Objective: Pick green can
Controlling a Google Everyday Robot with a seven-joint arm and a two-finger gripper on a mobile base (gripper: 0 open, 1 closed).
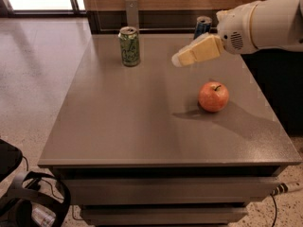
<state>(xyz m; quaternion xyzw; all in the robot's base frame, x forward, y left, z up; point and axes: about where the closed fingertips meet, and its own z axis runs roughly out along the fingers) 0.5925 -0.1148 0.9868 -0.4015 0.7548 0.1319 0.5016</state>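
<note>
One green can (129, 46) upright, pincer (179, 59) hovering near

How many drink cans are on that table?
2. The green can stands at the far left of the table; the blue can stands at the far edge, partly hidden behind the gripper hovering above.

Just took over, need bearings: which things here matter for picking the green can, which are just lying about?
Job: green can, at the back of the table; pincer, in the air, apart from it.
Lying about: apple; blue can, partly behind the pincer.
</note>
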